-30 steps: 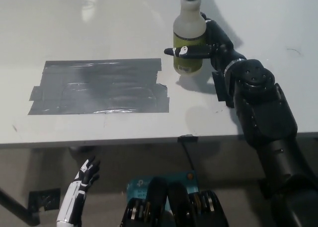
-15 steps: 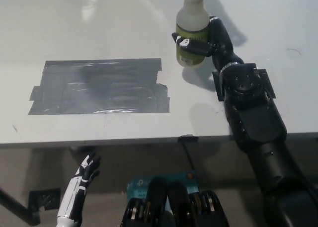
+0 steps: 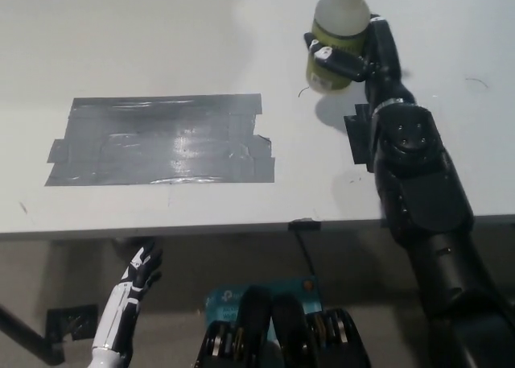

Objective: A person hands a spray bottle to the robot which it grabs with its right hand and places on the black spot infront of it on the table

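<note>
A translucent spray bottle (image 3: 338, 38) with a yellow-green label around its lower half is at the top right, its top cut off by the picture's edge. My black right hand (image 3: 366, 58) is shut on the bottle, its fingers wrapped around the lower body. Whether the bottle touches the table cannot be told. The black spot (image 3: 161, 140), a patch of dark tape, lies flat on the white table (image 3: 241, 207) partly hidden under my right wrist. My white left hand (image 3: 133, 291) rests open below the table's front edge at the lower left.
A small black mark (image 3: 304, 223) sits on the table's front edge near the middle. A blue box (image 3: 225, 299) lies on the floor under the table. The table's front edge runs across the picture at about two thirds of its height.
My right hand has carried the spray bottle up and to the right in the picture. The left hand has barely moved.
</note>
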Robot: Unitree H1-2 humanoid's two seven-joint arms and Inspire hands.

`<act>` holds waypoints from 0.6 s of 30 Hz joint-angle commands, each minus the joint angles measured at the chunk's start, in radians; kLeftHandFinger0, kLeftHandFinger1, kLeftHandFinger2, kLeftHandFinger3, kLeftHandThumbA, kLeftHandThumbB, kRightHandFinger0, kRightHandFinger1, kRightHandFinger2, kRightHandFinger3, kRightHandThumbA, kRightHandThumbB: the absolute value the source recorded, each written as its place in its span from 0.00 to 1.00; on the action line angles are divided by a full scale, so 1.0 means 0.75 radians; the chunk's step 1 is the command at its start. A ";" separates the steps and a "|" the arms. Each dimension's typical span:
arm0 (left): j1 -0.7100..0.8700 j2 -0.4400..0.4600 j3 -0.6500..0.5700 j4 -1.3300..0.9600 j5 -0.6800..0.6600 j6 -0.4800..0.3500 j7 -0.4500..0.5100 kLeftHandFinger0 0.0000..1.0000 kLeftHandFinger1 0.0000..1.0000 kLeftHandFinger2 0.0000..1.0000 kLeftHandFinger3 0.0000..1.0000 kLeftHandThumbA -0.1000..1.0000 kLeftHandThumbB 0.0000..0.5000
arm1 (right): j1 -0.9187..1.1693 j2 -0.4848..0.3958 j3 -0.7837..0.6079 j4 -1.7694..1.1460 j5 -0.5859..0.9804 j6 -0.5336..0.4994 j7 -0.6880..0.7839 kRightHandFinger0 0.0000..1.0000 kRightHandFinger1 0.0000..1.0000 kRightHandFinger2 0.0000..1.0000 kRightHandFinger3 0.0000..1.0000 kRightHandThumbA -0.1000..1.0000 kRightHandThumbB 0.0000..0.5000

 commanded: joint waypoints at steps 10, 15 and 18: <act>0.002 0.008 0.021 -0.008 -0.008 -0.060 0.005 1.00 1.00 1.00 1.00 1.00 0.23 | 0.112 -0.182 -0.040 -0.136 -0.070 -0.217 -0.084 0.05 0.21 0.43 0.30 0.66 0.77; 0.001 0.007 0.025 -0.013 -0.007 -0.055 0.006 1.00 1.00 1.00 1.00 1.00 0.22 | 0.139 -0.194 -0.030 -0.055 -0.082 -0.248 -0.095 0.03 0.21 0.42 0.28 0.63 0.77; 0.000 0.002 0.026 -0.021 0.000 -0.042 0.012 1.00 1.00 1.00 1.00 1.00 0.19 | 0.139 -0.188 -0.028 0.006 -0.092 -0.275 -0.122 0.03 0.20 0.39 0.24 0.61 0.76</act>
